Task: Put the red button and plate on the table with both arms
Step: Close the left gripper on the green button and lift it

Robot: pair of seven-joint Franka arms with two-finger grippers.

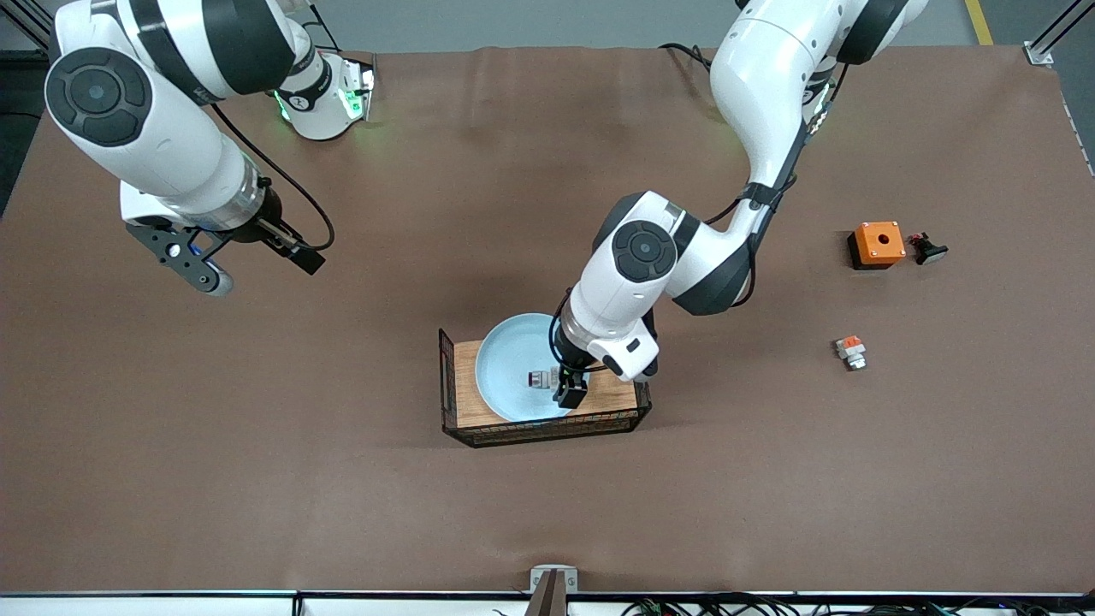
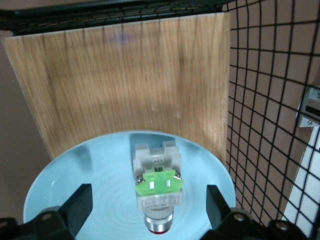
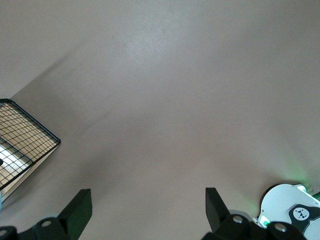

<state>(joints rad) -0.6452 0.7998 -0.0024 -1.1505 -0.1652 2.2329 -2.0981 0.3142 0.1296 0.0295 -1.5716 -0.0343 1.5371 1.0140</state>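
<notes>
Left gripper (image 2: 145, 212) spread wide, low over round pale blue plate (image 1: 505, 364) on wooden board (image 2: 125, 80) in wire basket. Tiny white-grey, green-marked red button (image 2: 155, 187) sits between fingers, ungrabbed; looks lined up for pinch. Right gripper (image 3: 145, 210) waits, fingers apart, over bare brown table (image 3: 165, 100).

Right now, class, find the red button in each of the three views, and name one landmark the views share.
Front view: the red button lies on the plate, beside the left gripper.
Left wrist view: red button between the open fingers, on the plate.
Right wrist view: not in it.
Shared landmark: the wire-sided board.
</notes>
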